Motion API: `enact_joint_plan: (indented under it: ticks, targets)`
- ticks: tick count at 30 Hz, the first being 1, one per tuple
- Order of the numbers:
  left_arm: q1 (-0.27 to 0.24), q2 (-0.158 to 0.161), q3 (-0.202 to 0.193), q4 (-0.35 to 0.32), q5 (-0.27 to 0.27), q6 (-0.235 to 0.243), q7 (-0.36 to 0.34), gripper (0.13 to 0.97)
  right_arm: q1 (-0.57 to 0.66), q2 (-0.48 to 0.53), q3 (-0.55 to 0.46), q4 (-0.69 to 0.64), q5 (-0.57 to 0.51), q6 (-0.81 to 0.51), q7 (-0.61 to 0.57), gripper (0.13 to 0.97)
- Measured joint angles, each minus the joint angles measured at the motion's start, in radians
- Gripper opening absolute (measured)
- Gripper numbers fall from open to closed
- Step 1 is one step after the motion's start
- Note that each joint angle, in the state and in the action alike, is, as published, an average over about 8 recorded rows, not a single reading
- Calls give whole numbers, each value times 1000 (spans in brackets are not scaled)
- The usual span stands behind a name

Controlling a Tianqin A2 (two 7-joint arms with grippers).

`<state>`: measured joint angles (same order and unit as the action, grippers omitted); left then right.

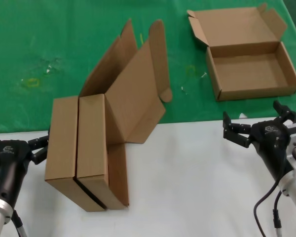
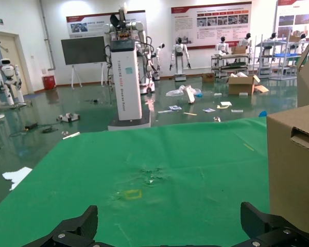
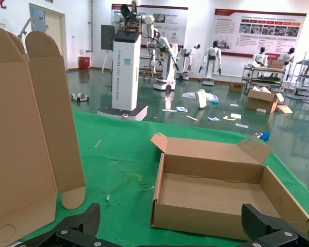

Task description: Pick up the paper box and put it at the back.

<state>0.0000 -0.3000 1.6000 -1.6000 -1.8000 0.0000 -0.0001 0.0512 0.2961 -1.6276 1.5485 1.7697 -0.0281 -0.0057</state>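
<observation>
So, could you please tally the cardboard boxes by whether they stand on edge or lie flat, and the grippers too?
Boxes standing on edge, lids raised: 2
Box lying flat and open on the green cloth: 1
Grippers: 2, left gripper, right gripper
Total: 5

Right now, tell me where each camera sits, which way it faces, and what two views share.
Head view: above, looking down at the white table and green cloth; the left gripper and right gripper both show, open.
Left wrist view: low, facing across the cloth toward the hall; its fingertips beside a standing paper box.
Right wrist view: low, facing the open paper box; its fingertips show.
Shared: the open box, also in the head view.
</observation>
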Motion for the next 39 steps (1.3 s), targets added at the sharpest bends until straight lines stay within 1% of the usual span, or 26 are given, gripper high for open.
enact_joint_plan:
  ticks: [39]
  targets:
    - [0, 0, 0, 0, 0, 0, 0, 966, 0, 0, 0, 0, 0, 0, 0, 966]
